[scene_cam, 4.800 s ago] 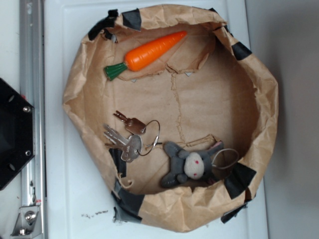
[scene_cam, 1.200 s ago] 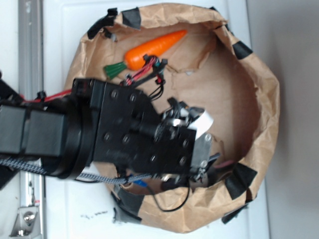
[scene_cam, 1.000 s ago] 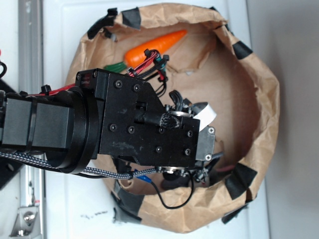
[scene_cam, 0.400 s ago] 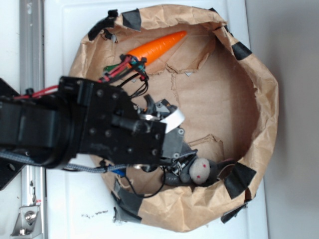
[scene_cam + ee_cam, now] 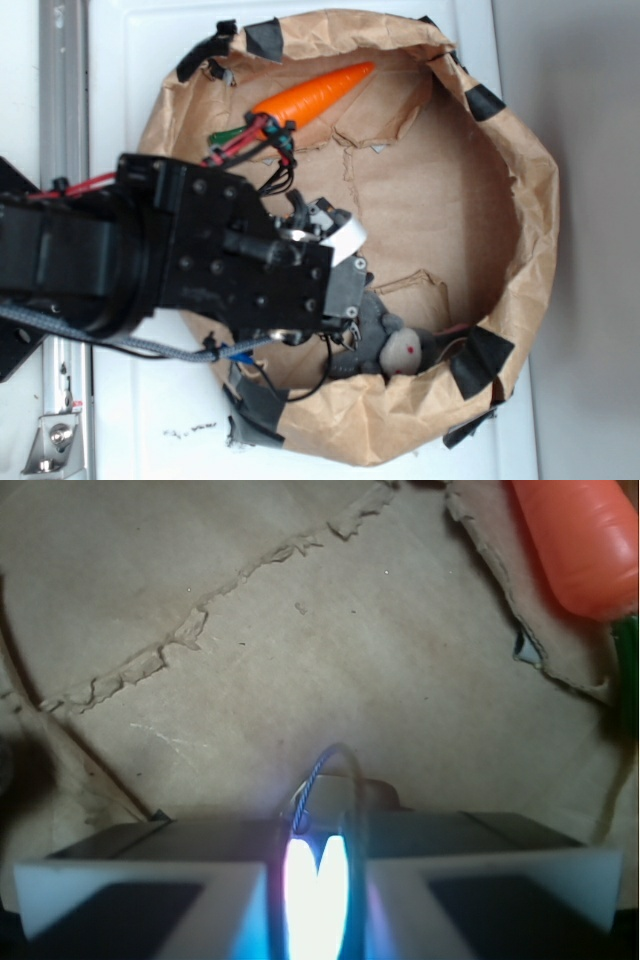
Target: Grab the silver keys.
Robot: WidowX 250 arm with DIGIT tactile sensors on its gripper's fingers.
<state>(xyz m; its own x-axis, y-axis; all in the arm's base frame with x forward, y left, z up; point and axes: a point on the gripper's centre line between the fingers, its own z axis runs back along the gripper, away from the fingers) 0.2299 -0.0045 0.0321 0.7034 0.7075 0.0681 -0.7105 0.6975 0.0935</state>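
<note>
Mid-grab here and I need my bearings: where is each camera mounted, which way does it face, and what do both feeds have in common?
Exterior: overhead, looking straight down into the brown paper bowl; the black arm enters from the left and covers the keys, with the grey bunny beside the gripper.
Wrist: on the gripper, facing the paper floor; two white fingers are shut on a thin wire ring between them.
Shared: the orange carrot and the torn paper lining.
</note>
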